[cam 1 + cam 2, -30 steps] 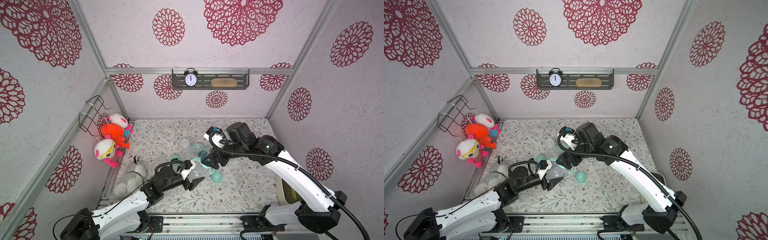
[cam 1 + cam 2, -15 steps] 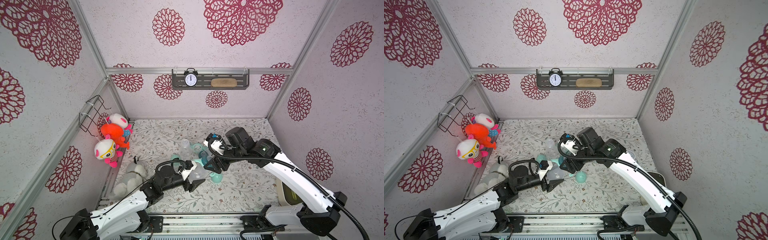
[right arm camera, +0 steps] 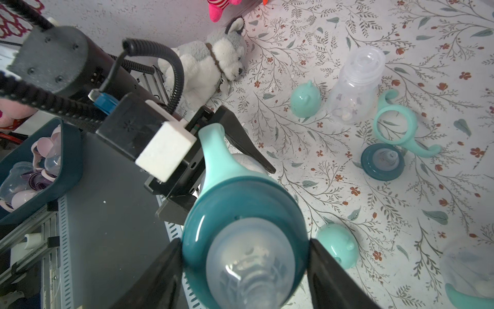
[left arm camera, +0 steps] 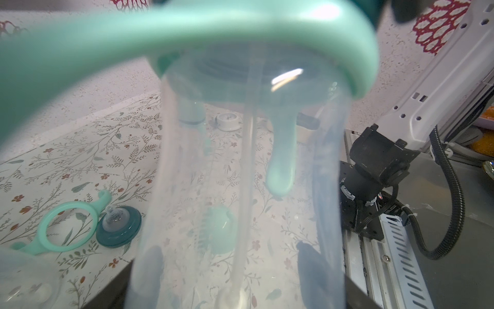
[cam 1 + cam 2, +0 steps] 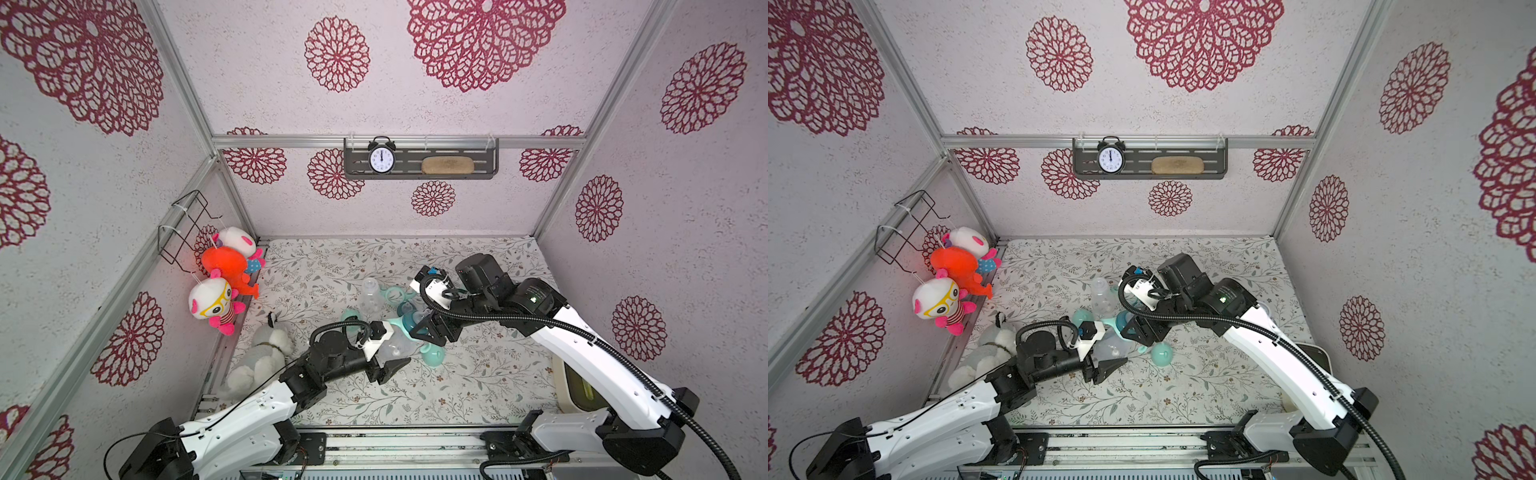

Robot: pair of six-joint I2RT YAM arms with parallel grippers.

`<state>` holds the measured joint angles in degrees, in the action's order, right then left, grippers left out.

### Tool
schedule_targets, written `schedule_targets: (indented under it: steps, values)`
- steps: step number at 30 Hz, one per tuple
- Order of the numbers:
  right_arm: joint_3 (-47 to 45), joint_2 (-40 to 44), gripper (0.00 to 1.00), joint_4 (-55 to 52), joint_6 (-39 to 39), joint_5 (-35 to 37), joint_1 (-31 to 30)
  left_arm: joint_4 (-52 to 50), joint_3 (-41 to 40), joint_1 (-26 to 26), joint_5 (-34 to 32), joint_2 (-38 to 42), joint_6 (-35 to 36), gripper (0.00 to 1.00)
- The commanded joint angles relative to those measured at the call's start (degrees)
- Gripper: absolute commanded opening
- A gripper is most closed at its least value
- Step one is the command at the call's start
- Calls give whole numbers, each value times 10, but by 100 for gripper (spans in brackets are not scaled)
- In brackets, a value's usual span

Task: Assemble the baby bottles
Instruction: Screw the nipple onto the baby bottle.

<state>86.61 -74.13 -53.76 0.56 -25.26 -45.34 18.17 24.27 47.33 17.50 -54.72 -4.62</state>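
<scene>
Left claw (image 5: 392, 357) is clamped on the base end of a clear plastic baby bottle (image 5: 398, 350) in both top views. It holds the bottle near the middle of the floral-print mat (image 5: 478, 386), neck pointing toward the right claw (image 5: 427, 332), which meets it at a dark teal nipple collar (image 5: 411, 320). Behind them a second clear bottle (image 5: 370, 296) stands upright on the mat with a loose mint two-handled ring (image 5: 394, 294) just beside it, and a mint eared dome cap (image 5: 432, 357) sits on the mat just beside the right claw. Through the left wrist camera the held bottle fills the frame lengthwise, the left claw's dark fingers (image 4: 311, 267) pressed on its two sides, and a fitted mint ring (image 4: 267, 32) circles its neck. Past it, on the mat, the loose ring lies touching a loose dark teal collar (image 4: 119, 227) that carries a clear nipple. Through the right wrist camera the collar on the held bottle sits between the right claw's black fingers (image 3: 331, 275), which seem to grip it on both sides, though the near blur leaves the contact less than sure. One handle of the fitted ring sticks out toward the left claw. Farther off are the second bottle, a second mint dome cap (image 3: 304, 99) just beside it, the loose ring and loose collar touching each other, and a grey-and-white plush dog (image 3: 213, 61) at the mat's edge.
</scene>
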Motion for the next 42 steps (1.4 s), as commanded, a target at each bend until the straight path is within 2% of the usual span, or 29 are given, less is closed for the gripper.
schedule_targets:
  steps: [1, 3, 6, 7, 10, 16, 21, 23, 29, 34, 37, 42]
  values:
    - [-4, 3, 67, 17, 3, -40, -1, 11, 21, -5, -7, 3, -8, 0]
    - [-9, 4, 65, 23, -1, -39, -1, 13, 21, -5, -6, 2, -7, 0]
    - [-17, 7, 55, 38, -11, -44, -2, 12, 22, -5, -5, 2, -7, 0]
    - [-18, 5, 55, 41, -13, -52, -2, 12, 22, -5, -4, 2, -7, 0]
    - [-17, 3, 69, 40, -12, -48, -2, 13, 23, -5, -4, 1, -7, 0]
    - [-14, 0, 71, 42, -8, -41, -2, 13, 20, -5, -4, 2, -7, 0]
    - [-14, -2, 79, 42, -7, -38, -1, 17, 18, -5, -4, 2, -9, 0]
    - [-14, -2, 79, 41, -8, -36, -2, 15, 20, -5, -4, 1, -7, 0]
    - [-13, 1, 74, 43, -8, -34, 0, 13, 21, -5, -5, 1, -5, 0]
    - [-13, -2, 64, 49, -18, -39, 1, 6, 28, -4, -3, 1, -12, 0]
    - [-12, -7, 56, 51, -36, -35, 0, 5, 31, -3, -33, -5, -14, 0]
    - [15, -29, 41, 31, -113, -11, 0, 12, 37, 33, -142, -22, 15, 0]
